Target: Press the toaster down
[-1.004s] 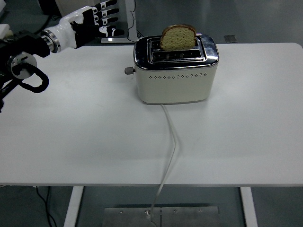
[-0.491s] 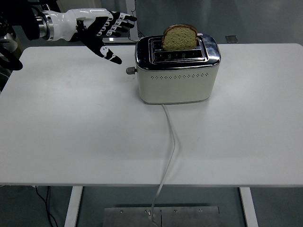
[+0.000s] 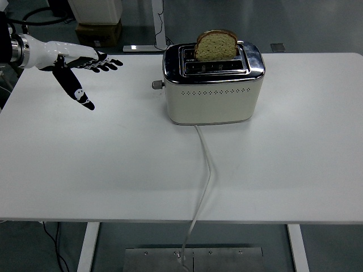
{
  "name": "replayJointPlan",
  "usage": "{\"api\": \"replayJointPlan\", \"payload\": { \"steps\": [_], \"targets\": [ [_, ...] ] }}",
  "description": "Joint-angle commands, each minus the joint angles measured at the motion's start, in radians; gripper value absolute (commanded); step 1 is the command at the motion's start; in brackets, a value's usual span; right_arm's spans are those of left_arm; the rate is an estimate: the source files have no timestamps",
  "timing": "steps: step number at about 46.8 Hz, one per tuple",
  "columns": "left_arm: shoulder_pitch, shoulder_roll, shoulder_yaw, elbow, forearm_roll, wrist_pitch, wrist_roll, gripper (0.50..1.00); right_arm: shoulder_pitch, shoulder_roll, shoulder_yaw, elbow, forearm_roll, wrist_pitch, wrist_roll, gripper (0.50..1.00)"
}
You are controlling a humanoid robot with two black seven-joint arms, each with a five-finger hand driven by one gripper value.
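The left hand [image 3: 74, 65] is black with white markings on its fingers [image 3: 105, 63] — white forearm shell behind.

The toaster [image 3: 213, 85] has a cream body with a smooth, low-sheen painted look, pierced by a row of small holes, under a bright chrome top that mirrors its surroundings. Its side knob [image 3: 155, 84] looks like dull grey metal. The bread slice [image 3: 215, 45] shows a rough, porous crumb and a darker crust. The cord [image 3: 203, 181] looks like smooth white plastic. The bench [image 3: 113, 164] is matt white and even. The left hand [image 3: 76, 68] combines glossy white shell with black fingers [image 3: 105, 62].
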Motion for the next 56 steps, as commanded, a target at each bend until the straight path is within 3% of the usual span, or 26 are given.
{"api": "replayJointPlan", "payload": {
  "steps": [1, 8, 19, 24, 56],
  "targets": [
    [0.031, -0.011, 0.0, 0.006, 0.032, 0.029, -0.001, 1.0, 0.0, 0.0, 0.0, 0.0, 0.001, -0.001, 0.0, 1.0],
    [0.069, -0.06, 0.0, 0.041, 0.043, 0.097, -0.001, 1.0, 0.0, 0.0, 0.0, 0.0, 0.001, -0.001, 0.0, 0.998],
    [0.129, -0.197, -0.002, 0.202, 0.064, 0.1, -0.003, 1.0, 0.0, 0.0, 0.0, 0.0, 0.001, 0.0, 0.0, 1.0],
    [0.127, -0.238, -0.003, 0.219, 0.069, 0.102, -0.004, 1.0, 0.0, 0.0, 0.0, 0.0, 0.001, -0.001, 0.0, 1.0],
    [0.104, -0.324, -0.005, 0.235, 0.067, 0.129, -0.006, 1.0, 0.021, 0.0, 0.0, 0.0, 0.002, -0.001, 0.0, 1.0]
  ]
}}
